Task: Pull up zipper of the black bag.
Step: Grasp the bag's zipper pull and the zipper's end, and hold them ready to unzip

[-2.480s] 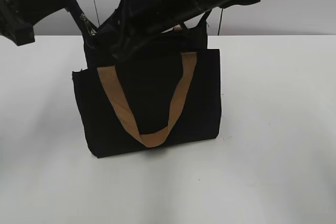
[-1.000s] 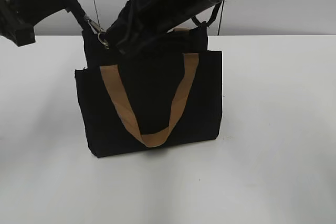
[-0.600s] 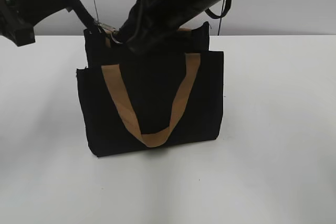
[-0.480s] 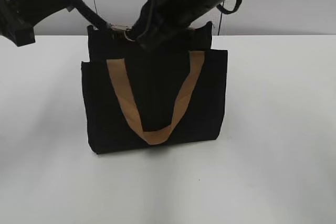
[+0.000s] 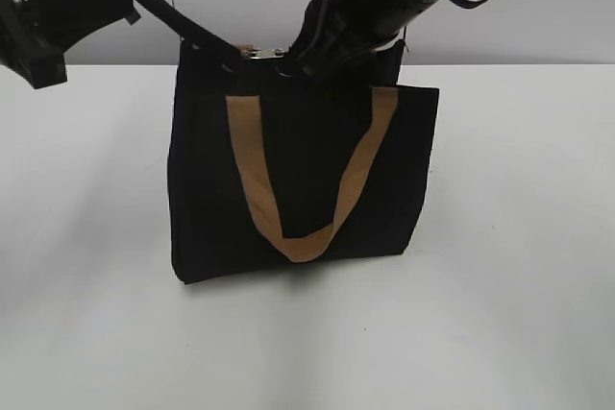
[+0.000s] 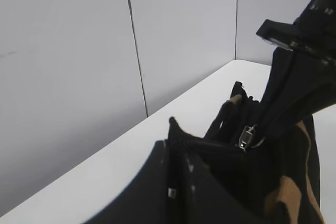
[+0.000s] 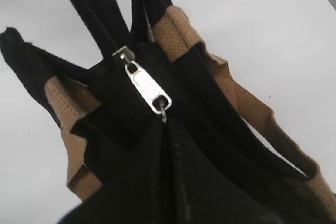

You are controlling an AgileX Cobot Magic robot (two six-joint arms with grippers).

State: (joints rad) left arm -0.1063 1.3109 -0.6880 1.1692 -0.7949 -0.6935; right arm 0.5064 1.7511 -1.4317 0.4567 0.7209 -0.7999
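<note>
The black bag (image 5: 298, 180) stands upright on the white table, with a tan strap handle (image 5: 306, 237) hanging down its front. My left gripper is shut on the end of the black zipper band, above the bag's top left; the left wrist view shows the band running from it (image 6: 176, 156) to the pull tab. My right gripper (image 5: 293, 62) is at the middle of the top edge, shut on the silvery pull tab (image 5: 264, 52). In the right wrist view the tab (image 7: 149, 92) stretches from the slider to my shut fingertips (image 7: 167, 129). The zipper line (image 7: 89, 3) runs away beyond the slider.
The white table (image 5: 519, 237) spreads around the bag, with a grey wall (image 5: 557, 16) behind it. The second tan handle (image 7: 73, 129) lies by the bag's mouth. The right arm (image 6: 299, 77) shows above the bag in the left wrist view.
My right gripper has moved right along the bag's top edge with the pull tab. The bag has shifted right and its top is stretched. The left gripper still holds the end of the zipper band.
</note>
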